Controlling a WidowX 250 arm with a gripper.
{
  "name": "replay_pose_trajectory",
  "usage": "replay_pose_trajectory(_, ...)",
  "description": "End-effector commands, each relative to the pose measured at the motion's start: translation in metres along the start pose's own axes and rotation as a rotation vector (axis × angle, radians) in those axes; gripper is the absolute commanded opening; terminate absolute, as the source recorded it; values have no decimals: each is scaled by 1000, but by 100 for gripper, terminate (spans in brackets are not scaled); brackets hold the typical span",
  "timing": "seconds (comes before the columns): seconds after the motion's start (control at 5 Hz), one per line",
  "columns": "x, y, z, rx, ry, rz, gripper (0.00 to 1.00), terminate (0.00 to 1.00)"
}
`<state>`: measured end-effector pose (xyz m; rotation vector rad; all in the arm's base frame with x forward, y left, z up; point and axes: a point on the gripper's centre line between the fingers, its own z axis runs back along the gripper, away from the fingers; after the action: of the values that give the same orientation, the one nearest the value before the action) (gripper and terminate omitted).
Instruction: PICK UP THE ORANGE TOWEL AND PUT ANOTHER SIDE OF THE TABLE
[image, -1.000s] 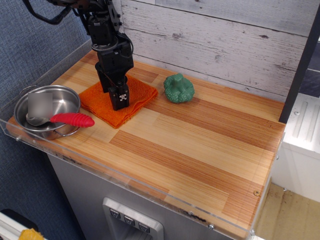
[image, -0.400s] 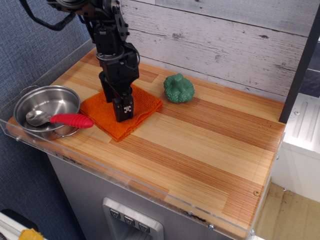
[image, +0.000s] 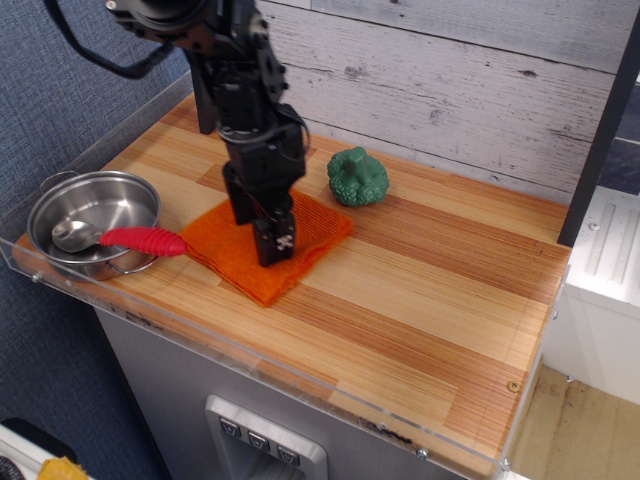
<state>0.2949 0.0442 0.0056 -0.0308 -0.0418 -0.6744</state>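
The orange towel (image: 305, 245) lies flat on the wooden table (image: 430, 290), left of centre, its front corner near the table's front edge. My black gripper (image: 274, 246) points down onto the middle of the towel with its fingers pressed into the cloth. The jaws look closed on the towel, and the arm hides part of the towel's back edge.
A steel pot (image: 92, 222) with a red-handled spoon (image: 144, 240) stands at the front left corner. A green lumpy object (image: 357, 177) sits behind the towel near the plank wall. A clear acrylic edge (image: 250, 360) lines the front.
My gripper and the orange towel have slid together to the right and toward the front edge, away from the steel pot. The pot, spoon and green object have not moved.
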Motion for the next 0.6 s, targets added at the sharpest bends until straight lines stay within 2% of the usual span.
replay_pose_trajectory(0.0, 19, -33, 0, -9, -10, -15, 100, 0)
replay_pose_trajectory(0.4, 34, -62, -3, -42, -9, 11, 100, 0)
